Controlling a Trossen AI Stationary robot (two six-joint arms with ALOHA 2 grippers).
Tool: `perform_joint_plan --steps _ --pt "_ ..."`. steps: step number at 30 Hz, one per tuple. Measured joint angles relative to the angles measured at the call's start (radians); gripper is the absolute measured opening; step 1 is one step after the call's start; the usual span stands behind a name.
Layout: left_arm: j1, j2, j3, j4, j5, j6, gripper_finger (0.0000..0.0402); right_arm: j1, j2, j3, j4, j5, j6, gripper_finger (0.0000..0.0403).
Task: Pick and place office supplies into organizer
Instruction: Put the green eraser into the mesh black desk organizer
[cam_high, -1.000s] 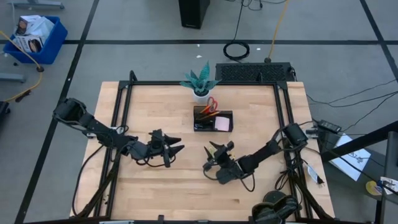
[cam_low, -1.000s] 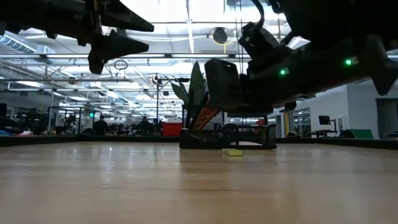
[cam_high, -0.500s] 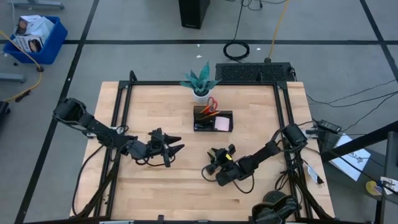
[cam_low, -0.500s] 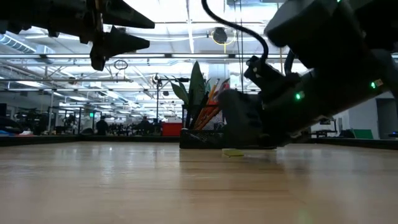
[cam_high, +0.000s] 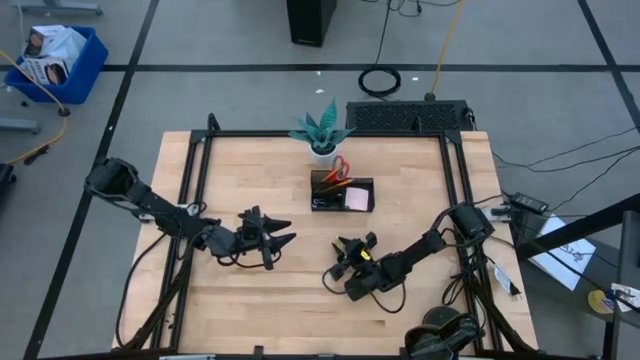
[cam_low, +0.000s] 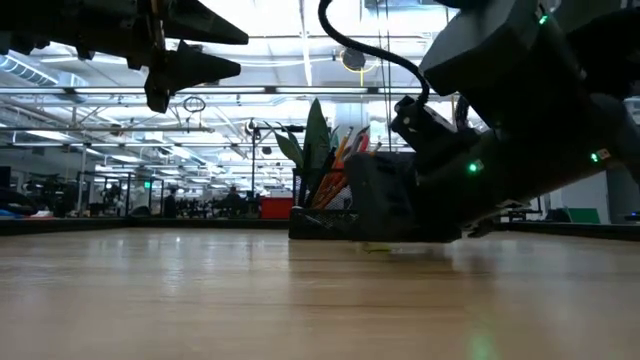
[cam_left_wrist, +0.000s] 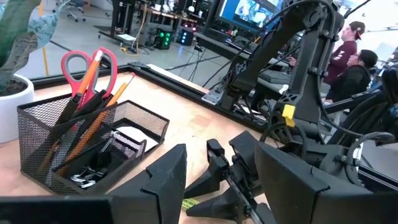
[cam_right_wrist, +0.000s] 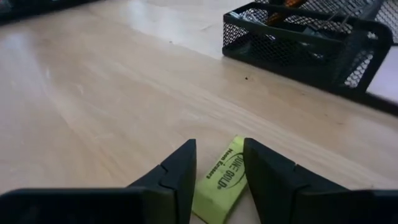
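My right claw (cam_right_wrist: 217, 168) sits low on the tabletop (cam_high: 250, 300), fingers partly open astride the yellow-green eraser (cam_right_wrist: 222, 179), its long axis running between them, ungripped.

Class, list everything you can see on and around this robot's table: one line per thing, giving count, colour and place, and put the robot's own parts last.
Black wire-mesh desk organizer: one, black, far middle of the table.
Red-handled scissors: one, red, upright in the organizer's taller compartment.
Orange pencils: at least two, orange, leaning beside the scissors.
Pink sticky-note pad: one, pink, in the lower compartment.
Yellow-green eraser: one, yellow-green with printed lettering, flat on the table near the organizer.
White pot with teal plant: one, behind the organizer.
Blue bin: one, on the floor, far left.
People: two, seated beyond the table.
Left pincer: open, hovering above the table's left half.
Right pincer: down at the table, fingers either side of the eraser.
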Motion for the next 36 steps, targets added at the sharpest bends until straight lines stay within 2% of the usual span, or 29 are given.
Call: perform_joint_plan --steps 2,7,9,16,25,30,36 --pt "0.000 0.000 0.000 -0.002 0.000 0.000 0.0196 0.000 -0.005 0.028 -0.085 -0.017 -0.014 0.0118" --pt "0.000 0.000 0.000 -0.002 0.001 0.000 0.0196 -0.013 -0.014 0.158 -0.430 -0.122 -0.009 0.0089" --pt "0.000 0.000 0.000 -0.002 0.001 0.000 0.0196 -0.015 -0.012 0.199 -0.498 -0.146 -0.014 0.0080" --pt "-0.010 0.000 0.000 -0.003 0.008 0.000 0.0196 -0.016 -0.012 0.203 -0.468 -0.141 0.001 0.0055" --pt "-0.019 0.000 0.000 -0.001 0.010 0.000 0.0196 -0.006 -0.015 0.094 -0.259 -0.088 0.000 0.0020" --pt "-0.019 0.000 0.000 -0.001 0.010 0.000 0.0196 0.012 -0.029 0.093 -0.252 -0.066 -0.042 0.0003" --pt "-0.019 0.000 0.000 -0.002 0.010 0.005 0.0196 0.012 -0.097 0.090 -0.266 -0.117 -0.127 0.0000"
